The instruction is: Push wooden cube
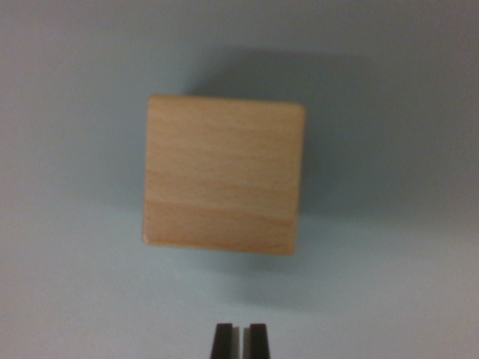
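Wooden cube (224, 173) pale, smooth, faint grain; table (67, 284) matt grey-blue

Claw tips at the bottom edge of the wrist view

Only the ends of the claw (240, 340) show, poking up from the frame's lower edge just right of centre. Its two dark fingers (222, 341) stand upright and parallel, drawn together with only a thin pale sliver between them. Nothing is pinched there. The arm and wrist lie out of view.

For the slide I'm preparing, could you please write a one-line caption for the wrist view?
Wrist view: wooden cube on a plain pale surface, gripper fingers nearly together just below it, not touching.
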Available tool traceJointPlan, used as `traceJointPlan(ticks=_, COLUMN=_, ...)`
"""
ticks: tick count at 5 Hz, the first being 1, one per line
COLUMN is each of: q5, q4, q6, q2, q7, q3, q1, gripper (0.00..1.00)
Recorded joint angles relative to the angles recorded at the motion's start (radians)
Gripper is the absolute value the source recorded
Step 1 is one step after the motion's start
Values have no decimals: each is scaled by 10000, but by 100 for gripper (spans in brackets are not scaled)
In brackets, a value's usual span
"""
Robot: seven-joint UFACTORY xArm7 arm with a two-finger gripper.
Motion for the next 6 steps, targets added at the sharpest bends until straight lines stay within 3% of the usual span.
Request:
traceJointPlan(ticks=1, q5=16, q4=-163, q6=-227, q2=95, q7=78, q3=50, q1=59, gripper=0)
traceJointPlan(ticks=2, q5=16, q4=-163, q6=-227, q2=95, q7=78, q3=50, q1=59, gripper=0)
traceJointPlan(ticks=3, q5=27, q4=-282, q6=-392, q2=164, q7=135, q3=87, q1=102, gripper=0)
traceJointPlan(ticks=6, q5=34, q4=-352, q6=-491, q2=205, q7=169, q3=109, q1=128, gripper=0)
